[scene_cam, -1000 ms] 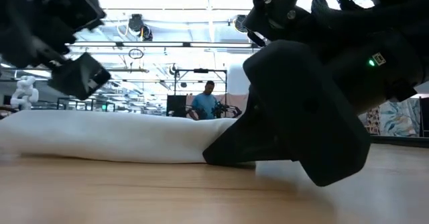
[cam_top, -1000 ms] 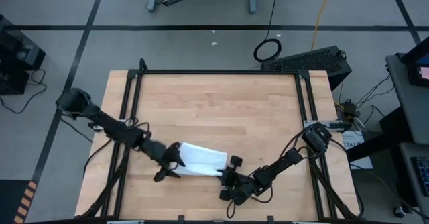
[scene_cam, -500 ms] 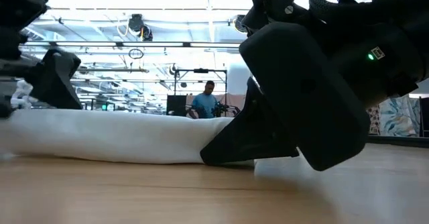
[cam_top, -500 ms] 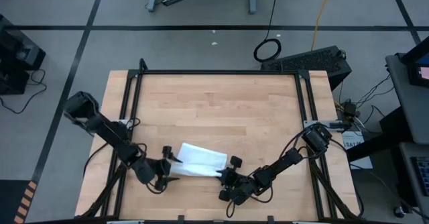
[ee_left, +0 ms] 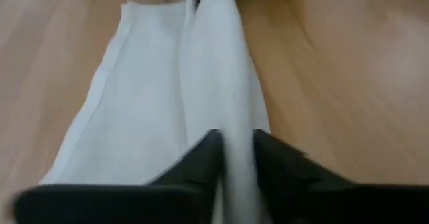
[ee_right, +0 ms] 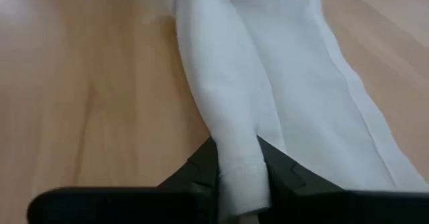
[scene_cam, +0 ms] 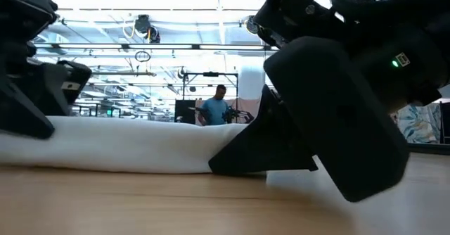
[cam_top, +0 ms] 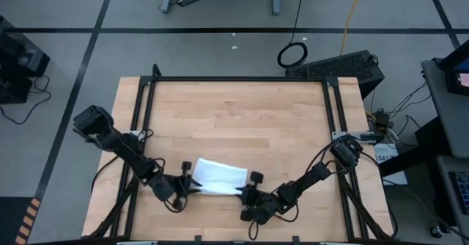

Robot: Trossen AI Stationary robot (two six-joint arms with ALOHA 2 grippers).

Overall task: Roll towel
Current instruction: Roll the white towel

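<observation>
Towel (cam_top: 217,177) lies on the near part of the wooden table (cam_top: 242,113), about midway between its left and right sides, partly rolled: a thick rolled edge runs along its near side, and a flat part still spreads toward the far side. In the low view the roll (scene_cam: 126,145) shows as a long white ridge resting on the wood.

Left gripper (cam_top: 185,187) sits low at the towel's left end. Its wrist view shows the two dark fingers (ee_left: 201,163) closed on the end of the rolled edge, white cloth pinched between them, with the flat part of the towel (ee_left: 134,110) lying beside the roll.

Right gripper (cam_top: 248,194) sits at the towel's right end, also down at table height. From its own wrist, the fingers (ee_right: 201,167) clamp the other end of the roll (ee_right: 231,117), the cloth bulging up between them.

Both arms reach in from the left and right sides, so the roll is held at both ends.

Behind the table, far off in the room, a person (scene_cam: 215,108) in a blue top stands.
</observation>
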